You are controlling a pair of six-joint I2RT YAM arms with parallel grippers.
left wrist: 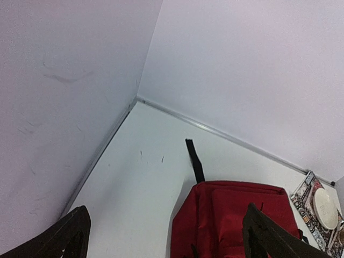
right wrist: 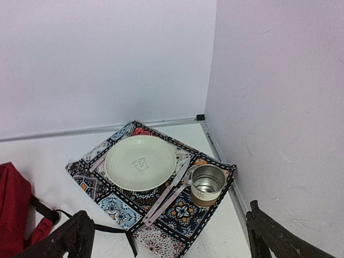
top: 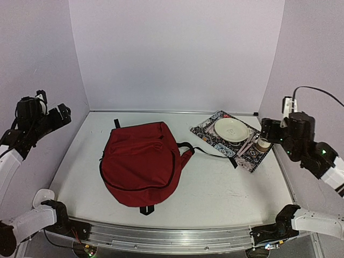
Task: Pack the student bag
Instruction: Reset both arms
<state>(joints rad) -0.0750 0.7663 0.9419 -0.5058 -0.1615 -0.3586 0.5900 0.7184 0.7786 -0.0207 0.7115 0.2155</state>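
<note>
The student bag [top: 140,161], a dark red backpack, lies flat on the white table left of centre, one black strap [top: 212,153] trailing right. My left gripper [top: 54,115] hangs open, high by the left wall and apart from the bag. In the left wrist view the bag [left wrist: 236,215] shows below between the left gripper's [left wrist: 169,236] spread fingers, with nothing held. My right gripper [top: 271,131] is open too, raised at the right by the placemat. In the right wrist view the right gripper [right wrist: 172,236] is empty, and the bag's edge [right wrist: 11,215] shows at far left.
A patterned placemat [right wrist: 91,174] lies at the back right corner, carrying a pale plate [right wrist: 141,161], a metal cup [right wrist: 207,184] and cutlery [right wrist: 166,196]. Walls close the table on the left, back and right. A short black strap [left wrist: 194,160] lies behind the bag.
</note>
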